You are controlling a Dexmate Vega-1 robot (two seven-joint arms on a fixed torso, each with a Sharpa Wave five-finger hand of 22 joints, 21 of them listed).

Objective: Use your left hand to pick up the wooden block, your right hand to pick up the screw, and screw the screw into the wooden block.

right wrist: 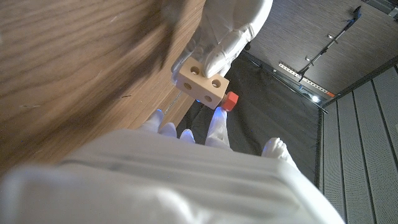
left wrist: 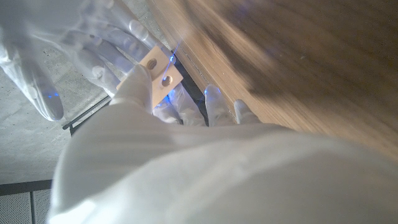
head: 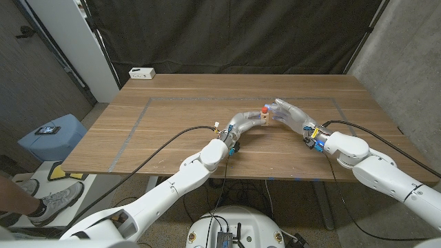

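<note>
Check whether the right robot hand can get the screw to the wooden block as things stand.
No, it has no screw to bring. The left robot hand holds the wooden block up with its holes exposed, and the red-headed screw is already in it; the right robot hand is empty.

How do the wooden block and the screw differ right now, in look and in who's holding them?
The wooden block is pale bare wood, boxy, with round holes in its faces; the screw shows a small red head. The block looks clearly larger than the screw. The left hand grips the block, with the screw sitting in it, while the right hand holds neither. Both are lifted off the table, close together between the two hands.
</note>
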